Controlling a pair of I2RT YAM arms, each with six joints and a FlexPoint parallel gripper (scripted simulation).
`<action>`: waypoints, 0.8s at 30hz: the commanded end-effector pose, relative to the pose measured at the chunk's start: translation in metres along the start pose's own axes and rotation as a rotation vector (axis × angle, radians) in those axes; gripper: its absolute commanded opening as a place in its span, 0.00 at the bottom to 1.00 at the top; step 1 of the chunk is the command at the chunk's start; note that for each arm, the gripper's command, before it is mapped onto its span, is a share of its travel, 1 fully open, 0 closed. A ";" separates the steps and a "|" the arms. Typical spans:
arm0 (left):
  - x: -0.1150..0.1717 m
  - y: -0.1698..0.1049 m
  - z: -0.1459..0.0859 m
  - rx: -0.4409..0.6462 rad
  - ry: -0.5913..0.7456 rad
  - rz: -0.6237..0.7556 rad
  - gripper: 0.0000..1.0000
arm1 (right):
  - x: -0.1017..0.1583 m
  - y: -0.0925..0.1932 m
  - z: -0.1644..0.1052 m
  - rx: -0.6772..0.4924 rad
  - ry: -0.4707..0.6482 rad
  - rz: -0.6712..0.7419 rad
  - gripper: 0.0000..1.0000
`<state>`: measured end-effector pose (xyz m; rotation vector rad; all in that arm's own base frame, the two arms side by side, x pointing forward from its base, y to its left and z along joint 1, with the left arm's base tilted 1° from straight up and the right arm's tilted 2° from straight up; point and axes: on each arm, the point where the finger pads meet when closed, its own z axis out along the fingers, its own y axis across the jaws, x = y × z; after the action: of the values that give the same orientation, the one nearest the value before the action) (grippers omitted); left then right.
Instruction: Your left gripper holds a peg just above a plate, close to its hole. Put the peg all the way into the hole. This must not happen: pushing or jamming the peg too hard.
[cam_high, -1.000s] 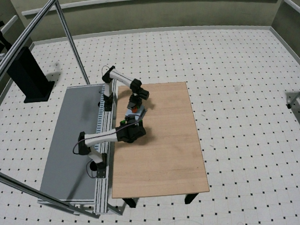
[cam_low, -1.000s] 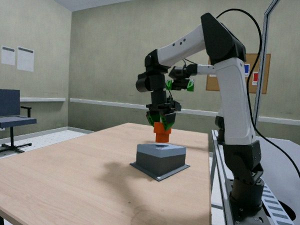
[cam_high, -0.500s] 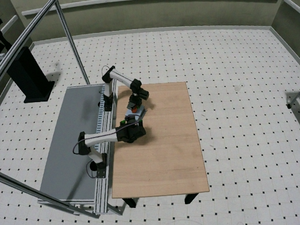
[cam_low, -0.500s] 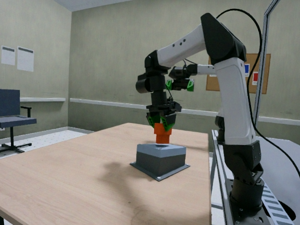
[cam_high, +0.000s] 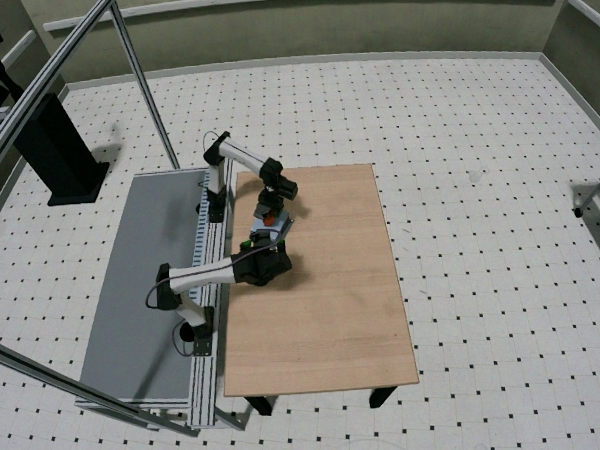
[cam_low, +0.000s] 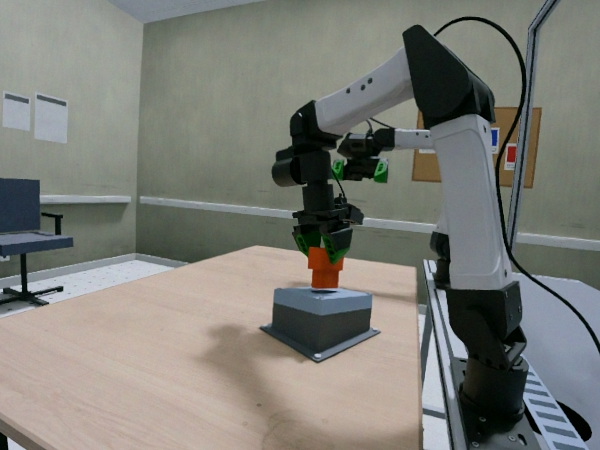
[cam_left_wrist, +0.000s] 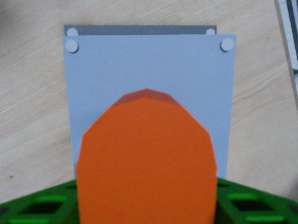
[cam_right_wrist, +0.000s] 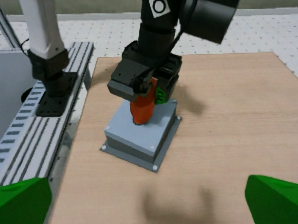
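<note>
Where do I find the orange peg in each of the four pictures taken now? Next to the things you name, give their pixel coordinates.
Top: the orange peg (cam_high: 269, 219) (cam_low: 325, 272) (cam_left_wrist: 146, 160) (cam_right_wrist: 142, 107) is a small spot just left of centre.
Exterior: right of centre, below mid-height.
Left wrist: large, at the bottom middle.
Right wrist: at centre, slightly left.
Shared landmark: the blue-grey block (cam_high: 280, 227) (cam_low: 350, 301) (cam_left_wrist: 150, 62) (cam_right_wrist: 125, 132) beneath the peg.
</note>
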<state>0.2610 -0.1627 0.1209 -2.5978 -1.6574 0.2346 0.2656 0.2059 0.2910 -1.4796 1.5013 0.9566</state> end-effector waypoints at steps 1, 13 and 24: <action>-0.001 -0.001 -0.010 -0.048 -0.012 0.008 0.33 | -0.009 0.004 -0.001 -0.006 -0.008 -0.023 1.00; 0.001 -0.001 -0.003 -0.047 -0.010 0.008 0.33 | -0.009 0.004 -0.001 -0.006 -0.008 -0.023 1.00; 0.003 -0.001 0.002 -0.049 -0.006 0.008 0.33 | -0.009 0.004 -0.001 -0.006 -0.008 -0.023 1.00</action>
<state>0.2592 -0.1590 0.1066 -2.5914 -1.6574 0.2400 0.2656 0.2059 0.2910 -1.4796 1.5014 0.9567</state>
